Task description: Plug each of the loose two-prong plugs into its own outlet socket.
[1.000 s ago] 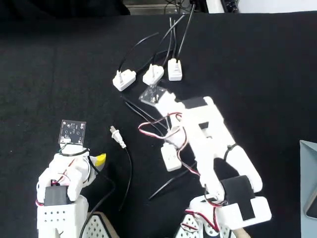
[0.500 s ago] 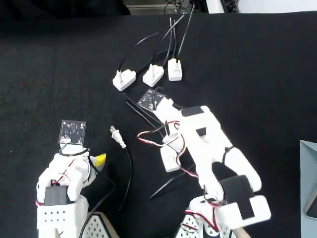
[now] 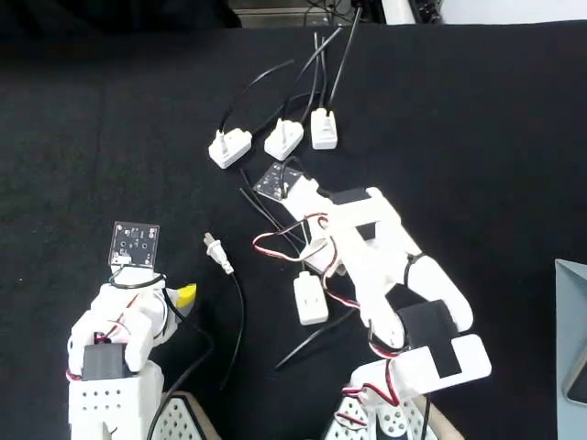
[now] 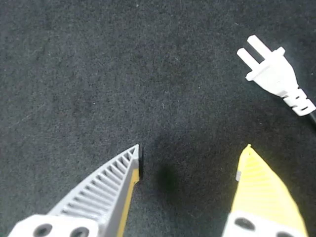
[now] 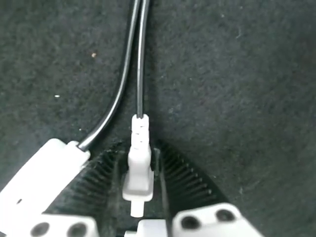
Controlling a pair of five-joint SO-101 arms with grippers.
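Right arm pulled back down-frame over the last second, with a lone socket [image 3: 310,298] still in view at centre. Left to right now: my left gripper [image 4: 190,153] sits spread and empty at lower left, with a loose plug [image 3: 217,252] lying on the worktop just beside it. The right gripper [image 5: 140,158] is pinching a second plug [image 5: 139,170], which isn't in any socket yet. So I'd say two plugs are left to do. The three sockets [image 3: 283,137] up top I can't judge.

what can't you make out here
Right wrist view: prong tips of the held plug, behind the base of the right gripper.
Left wrist view: cable of the loose plug, cut off by the edge.
High view: whether the top sockets hold plugs, too small.
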